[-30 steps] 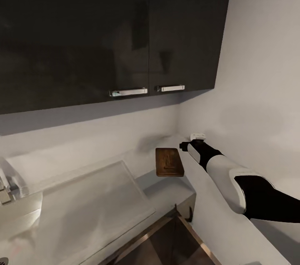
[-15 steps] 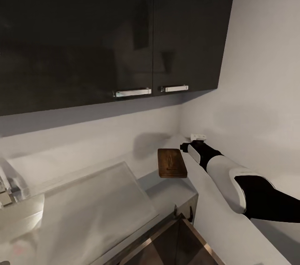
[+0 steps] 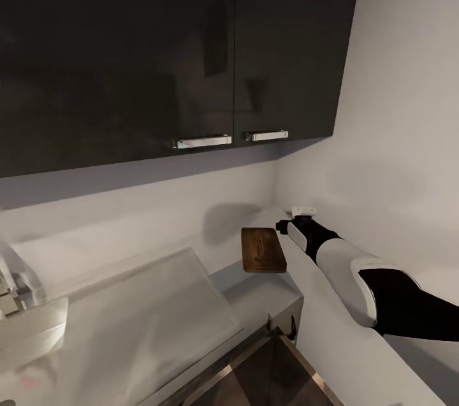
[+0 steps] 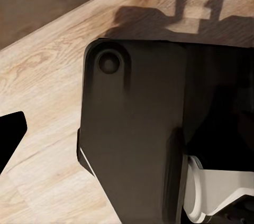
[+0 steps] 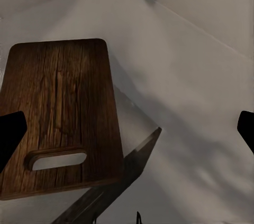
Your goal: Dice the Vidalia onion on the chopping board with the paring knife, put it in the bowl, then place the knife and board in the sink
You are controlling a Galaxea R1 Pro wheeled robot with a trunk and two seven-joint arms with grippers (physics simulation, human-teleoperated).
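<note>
We see the chopping board (image 3: 263, 250) at the countertop's (image 3: 255, 294) end edge, right gripper (image 5: 127, 134) fingers spread wide, empty; left gripper's state undeterminable.

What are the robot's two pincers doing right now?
Left pincer: cannot tell; just one dark fingertip shows over the wood floor.
Right pincer: open, holding nothing, near the board.

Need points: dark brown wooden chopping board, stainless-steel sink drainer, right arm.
dark brown wooden chopping board (image 5: 58, 108), right wrist view, middle of its top face above the handle slot.
stainless-steel sink drainer (image 3: 140, 310), head view, flat drainer surface.
right arm (image 3: 338, 259), head view, white forearm shell.
</note>
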